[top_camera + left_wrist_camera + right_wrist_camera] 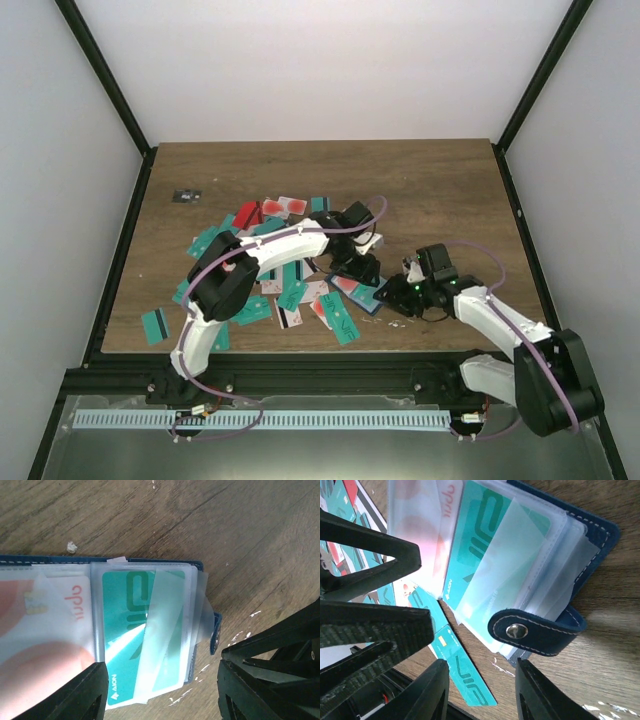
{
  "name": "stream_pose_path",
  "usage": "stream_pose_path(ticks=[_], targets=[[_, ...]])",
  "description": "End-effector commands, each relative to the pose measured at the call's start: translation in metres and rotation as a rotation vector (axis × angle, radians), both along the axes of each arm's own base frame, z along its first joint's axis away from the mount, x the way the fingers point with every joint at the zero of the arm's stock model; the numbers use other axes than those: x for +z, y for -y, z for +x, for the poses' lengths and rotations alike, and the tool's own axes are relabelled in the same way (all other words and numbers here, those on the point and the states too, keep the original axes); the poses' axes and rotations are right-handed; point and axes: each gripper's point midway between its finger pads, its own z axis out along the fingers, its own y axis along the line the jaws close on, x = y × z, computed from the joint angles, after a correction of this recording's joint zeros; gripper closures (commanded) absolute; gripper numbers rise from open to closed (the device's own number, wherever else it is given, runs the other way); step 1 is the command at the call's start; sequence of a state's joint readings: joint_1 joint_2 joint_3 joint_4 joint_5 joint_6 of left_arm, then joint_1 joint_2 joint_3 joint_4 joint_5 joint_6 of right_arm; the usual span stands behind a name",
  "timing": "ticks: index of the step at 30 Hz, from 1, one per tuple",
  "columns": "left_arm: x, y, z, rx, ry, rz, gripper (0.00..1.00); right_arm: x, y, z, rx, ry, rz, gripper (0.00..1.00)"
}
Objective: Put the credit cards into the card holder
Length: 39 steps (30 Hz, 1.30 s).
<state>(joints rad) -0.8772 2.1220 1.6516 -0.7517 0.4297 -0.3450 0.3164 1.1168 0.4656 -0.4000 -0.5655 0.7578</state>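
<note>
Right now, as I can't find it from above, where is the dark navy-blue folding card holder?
In the right wrist view the card holder lies open on the wooden table, just right of the scattered teal cards.

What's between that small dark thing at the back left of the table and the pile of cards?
Nothing. In the top view, only bare wooden table separates the small dark object from the nearest credit cards.
</note>
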Motion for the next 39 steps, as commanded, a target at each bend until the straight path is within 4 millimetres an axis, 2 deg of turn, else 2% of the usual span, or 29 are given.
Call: stream_pose_path(ticks=[1,10,16,22,25,29,35,39], targets=[[0.004,0.000,0.004,-0.015,0.018,-0.020,0.39,-0.001,-0.007,0.007,0.004,0.010,0.044,0.62],[-0.030,-0.014,0.003,0.007,-0.008,0.053,0.43,-0.023,-0.004,0.014,0.003,-0.025,-0.010,0.64],[-0.042,-0.021,-0.006,0.027,-0.049,0.065,0.46,-0.028,0.004,0.027,-0.002,-0.026,-0.099,0.64],[-0.027,-0.014,-0.011,0.049,-0.082,-0.005,0.47,-0.021,0.008,0.042,0.019,0.004,-0.163,0.64],[-0.012,-0.010,-0.007,0.060,-0.065,-0.030,0.48,-0.016,0.008,0.037,0.045,0.017,-0.162,0.62],[-0.001,-0.011,-0.001,0.078,-0.049,-0.038,0.52,-0.010,0.010,0.028,0.066,0.020,-0.158,0.60],[-0.003,-0.019,0.007,0.107,-0.025,-0.010,0.64,0.003,0.008,0.021,0.067,0.039,-0.133,0.59],[-0.007,-0.020,0.008,0.108,-0.032,-0.005,0.77,0.007,0.004,0.019,0.061,0.041,-0.087,0.59]])
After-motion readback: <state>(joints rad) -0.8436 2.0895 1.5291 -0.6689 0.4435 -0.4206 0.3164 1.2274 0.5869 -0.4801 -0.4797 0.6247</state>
